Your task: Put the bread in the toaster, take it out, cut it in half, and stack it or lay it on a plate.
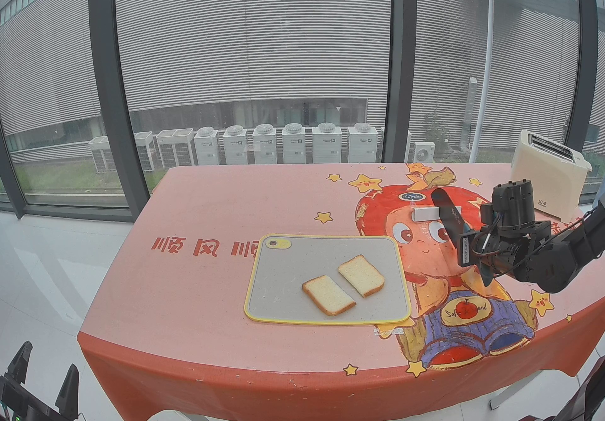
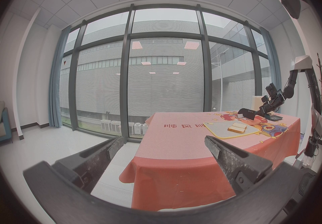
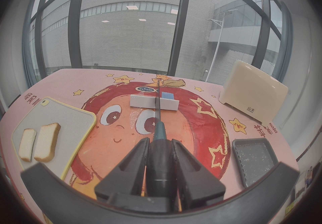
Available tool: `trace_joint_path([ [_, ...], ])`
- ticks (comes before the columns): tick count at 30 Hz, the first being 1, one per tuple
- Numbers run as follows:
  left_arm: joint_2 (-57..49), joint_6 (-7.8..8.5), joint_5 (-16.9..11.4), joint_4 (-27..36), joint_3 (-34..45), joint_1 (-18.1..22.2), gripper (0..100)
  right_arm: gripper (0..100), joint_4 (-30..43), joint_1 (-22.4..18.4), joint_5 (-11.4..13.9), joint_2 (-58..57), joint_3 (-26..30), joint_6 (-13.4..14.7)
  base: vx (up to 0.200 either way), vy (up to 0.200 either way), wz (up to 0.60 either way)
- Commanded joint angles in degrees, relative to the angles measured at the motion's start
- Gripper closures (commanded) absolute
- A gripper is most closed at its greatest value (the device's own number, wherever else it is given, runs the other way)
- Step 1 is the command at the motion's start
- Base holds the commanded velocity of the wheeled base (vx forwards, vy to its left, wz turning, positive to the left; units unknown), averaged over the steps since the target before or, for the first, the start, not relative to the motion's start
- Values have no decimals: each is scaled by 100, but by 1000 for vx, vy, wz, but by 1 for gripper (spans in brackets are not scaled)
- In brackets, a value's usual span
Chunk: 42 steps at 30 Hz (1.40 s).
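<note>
Counts first: two bread halves, one cutting board, one knife, one toaster, one tray, one white knife rest.

Both bread halves sit on the cutting board, near half and far half. They're side by side with a thin gap between them, both lying flat. The board is about mid-table, toward my front edge.

The right gripper has its jaws pinched on the handle of the knife. It hangs over the cartoon face on the tablecloth, to the right of the board and apart from it. From the right wrist cam the blade runs straight out over the knife rest. I can't tell if the blade touches the rest.

The toaster is at the far right corner of the table. I see no bread sticking out of its slot. The tray is dark grey and lies near the toaster on the right side, with nothing on it.

The left gripper has its jaws spread wide and holds nothing. It sits off the table, low at my front left, well apart from the board.
</note>
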Motion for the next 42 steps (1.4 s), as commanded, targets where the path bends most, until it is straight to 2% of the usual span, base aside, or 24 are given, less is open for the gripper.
trace_joint_path([
  [1,10,-8,1,-2,101,0,0,100,0,7,3,31,-4,0,0,0,0],
  [10,10,0,1,-2,101,0,0,100,0,16,-6,22,-13,9,0,0,0],
  [11,10,-8,1,-2,101,0,0,0,0,16,-24,22,-13,9,0,0,0],
  [42,10,0,1,-2,101,0,0,0,-9,165,-41,-57,-30,44,0,0,0],
])
